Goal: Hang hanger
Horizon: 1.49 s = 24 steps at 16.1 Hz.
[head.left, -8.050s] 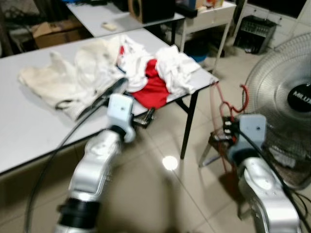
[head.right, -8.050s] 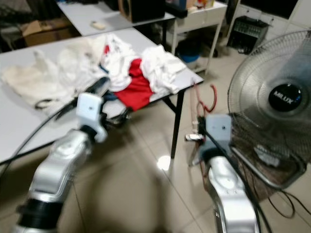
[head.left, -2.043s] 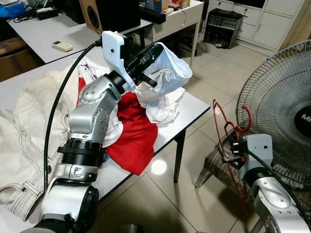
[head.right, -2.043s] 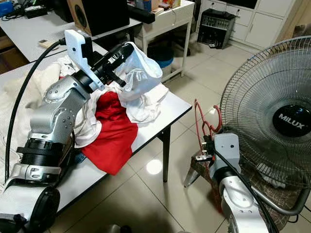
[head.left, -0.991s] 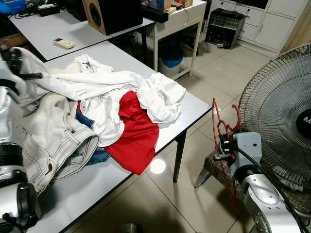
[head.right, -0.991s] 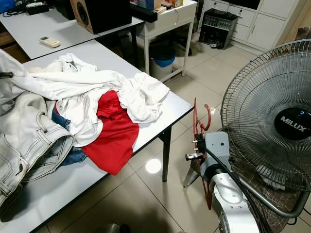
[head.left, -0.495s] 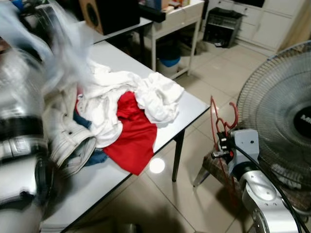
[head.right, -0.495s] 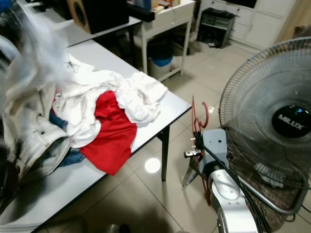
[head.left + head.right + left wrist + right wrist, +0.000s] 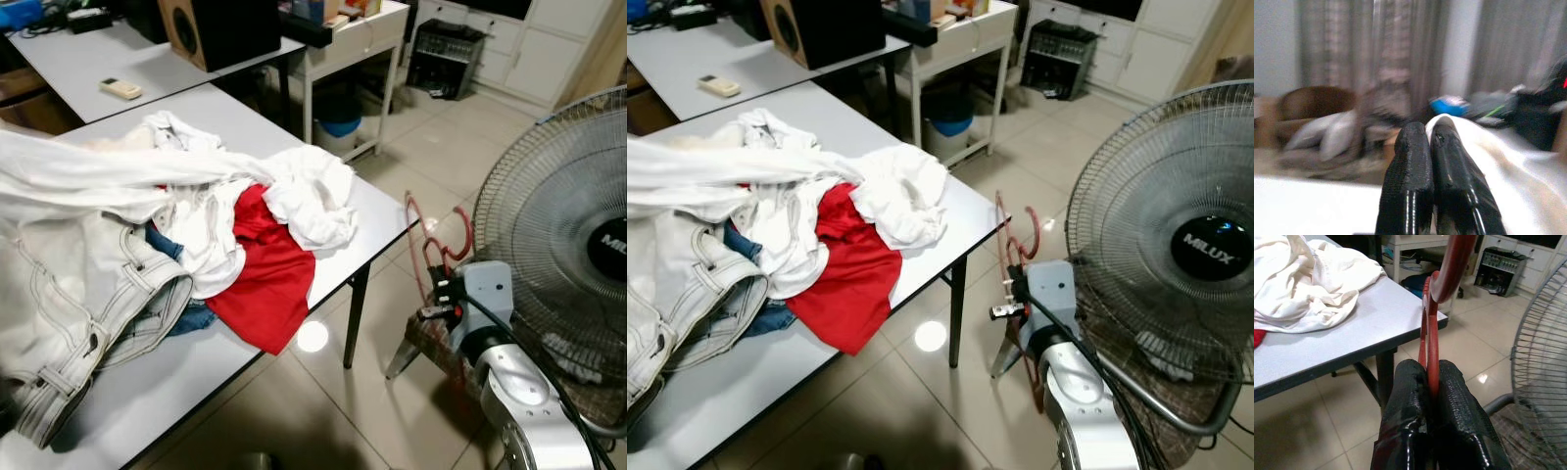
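Note:
A red hanger [image 9: 432, 231] stands upright beside the table's corner, its hook curling at the top. My right gripper [image 9: 438, 300] is shut on it near the hook; in the right wrist view the fingers [image 9: 1411, 396] clamp the red hanger [image 9: 1433, 345] between them. In the left wrist view my left gripper [image 9: 1429, 134] is shut with a white garment [image 9: 1518, 171] coming out at its fingertips. That white garment [image 9: 98, 179] is stretched taut across the table towards the left edge of the eye views.
The grey table [image 9: 225, 343] holds pale jeans [image 9: 78, 294], a red cloth [image 9: 265, 276] and a crumpled white shirt [image 9: 313, 196]. A large standing fan [image 9: 573, 245] is close on the right. Behind are a second table with a remote [image 9: 120, 88] and a speaker [image 9: 220, 29]. Tiled floor lies open in front.
My left arm has swung out of the eye views to the left, pulling the white garment taut across the table. The right gripper still holds the hanger, slightly further left.

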{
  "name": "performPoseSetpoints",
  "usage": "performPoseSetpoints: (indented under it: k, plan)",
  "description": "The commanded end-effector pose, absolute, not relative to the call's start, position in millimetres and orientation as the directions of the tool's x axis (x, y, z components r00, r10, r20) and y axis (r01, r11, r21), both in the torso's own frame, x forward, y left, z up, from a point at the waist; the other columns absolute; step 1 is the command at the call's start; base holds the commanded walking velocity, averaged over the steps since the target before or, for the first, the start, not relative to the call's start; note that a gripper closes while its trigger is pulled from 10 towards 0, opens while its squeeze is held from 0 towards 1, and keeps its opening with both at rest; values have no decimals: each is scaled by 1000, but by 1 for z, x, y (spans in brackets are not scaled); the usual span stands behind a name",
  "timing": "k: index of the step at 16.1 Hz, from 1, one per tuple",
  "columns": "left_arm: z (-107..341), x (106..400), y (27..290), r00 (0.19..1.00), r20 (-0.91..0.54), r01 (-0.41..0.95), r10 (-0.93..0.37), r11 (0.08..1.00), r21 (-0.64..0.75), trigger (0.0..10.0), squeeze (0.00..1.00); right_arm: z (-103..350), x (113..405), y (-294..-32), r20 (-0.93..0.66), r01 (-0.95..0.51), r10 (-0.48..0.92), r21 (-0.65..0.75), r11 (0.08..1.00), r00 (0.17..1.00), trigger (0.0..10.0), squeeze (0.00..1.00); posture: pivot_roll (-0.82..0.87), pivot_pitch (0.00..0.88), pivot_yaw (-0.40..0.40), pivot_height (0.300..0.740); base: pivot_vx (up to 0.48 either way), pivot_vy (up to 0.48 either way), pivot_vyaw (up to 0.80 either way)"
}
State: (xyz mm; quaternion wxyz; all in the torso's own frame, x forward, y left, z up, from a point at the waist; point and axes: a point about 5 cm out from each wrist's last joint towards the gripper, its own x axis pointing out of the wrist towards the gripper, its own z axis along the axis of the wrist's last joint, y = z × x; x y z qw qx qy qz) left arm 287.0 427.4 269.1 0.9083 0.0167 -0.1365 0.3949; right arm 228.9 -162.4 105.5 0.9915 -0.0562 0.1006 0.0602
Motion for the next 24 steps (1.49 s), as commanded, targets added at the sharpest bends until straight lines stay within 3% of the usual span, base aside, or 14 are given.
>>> performPoseSetpoints:
  k: [1, 3, 5, 7, 9, 12, 14, 16, 18, 20, 21, 22, 23, 24]
  plan:
    - [278, 274, 440, 593, 301, -772, 747, 634, -53, 0, 0, 103, 227, -162, -215, -141, 118, -97, 985, 970, 10000, 0, -24, 12, 54, 740, 0, 0, 0]
    - [276, 275, 439, 624, 313, -746, 716, 665, -34, 0, 0, 102, 227, -161, -223, -159, 134, -99, 982, 966, 10000, 0, -17, 13, 45, 740, 0, 0, 0]
    - [274, 293, 418, 724, 310, -644, 616, 765, -19, 0, 0, 102, 230, -158, -221, -172, 147, -102, 980, 964, 10000, 0, -15, 12, 42, 740, 0, 0, 0]
    - [273, 305, 404, 769, 310, -581, 559, 814, -26, 0, 0, 103, 231, -158, -217, -172, 147, -103, 980, 965, 10000, 0, -19, 10, 48, 740, 0, 0, 0]
    - [270, 310, 401, 784, 295, -578, 546, 815, 27, 0, 0, 103, 231, -158, -215, -165, 140, -103, 981, 967, 10000, 0, -22, 9, 62, 740, 0, 0, 0]
    - [278, 282, 436, 627, 301, -767, 718, 637, 77, 0, 0, 102, 228, -156, -214, -156, 133, -95, 983, 968, 10000, 0, -17, 9, 60, 740, 0, 0, 0]
    - [335, 241, 464, 432, 500, -886, 751, 457, 78, 0, 0, 102, 230, -154, -212, -170, 147, -91, 981, 966, 10000, 0, -2, 13, 43, 740, 0, 0, 0]
    - [371, 214, 473, 316, 606, -940, 730, 329, 95, 0, 0, 103, 233, -154, -210, -178, 157, -89, 980, 965, 10000, 0, 13, 15, 33, 740, 0, 0, 0]
    - [355, 236, 464, 509, 534, -860, 675, 429, 278, 0, 0, 102, 237, -152, -211, -198, 176, -88, 976, 961, 10000, 0, 31, 13, 15, 740, 0, 0, 0]
    - [293, 272, 444, 731, 308, -678, 608, 599, 426, 1843, 0, 103, 240, -147, -207, -212, 191, -86, 973, 960, 10000, 0, 24, 16, 16, 740, 0, 0, 0]
    - [265, 285, 433, 807, 185, -571, 561, 663, 484, 8039, 0, 104, 240, -147, -207, -214, 192, -86, 973, 959, 10000, 0, 20, 18, 22, 740, 0, 0, 0]
    - [246, 289, 429, 840, 82, -487, 537, 677, 551, 10000, 0, 103, 240, -147, -210, -214, 192, -88, 973, 959, 10000, 0, 17, 19, 25, 740, 0, 0, 0]
    - [213, 290, 425, 861, -129, -315, 492, 716, 623, 10000, 137, 102, 238, -149, -217, -213, 190, -91, 973, 957, 10000, 0, 8, 20, 33, 740, 0, 0, 0]
    - [188, 285, 422, 842, -320, -135, 434, 745, 654, 10000, 1000, 101, 235, -151, -223, -210, 185, -93, 973, 957, 10000, 0, 6, 23, 36, 740, 0, 0, 0]
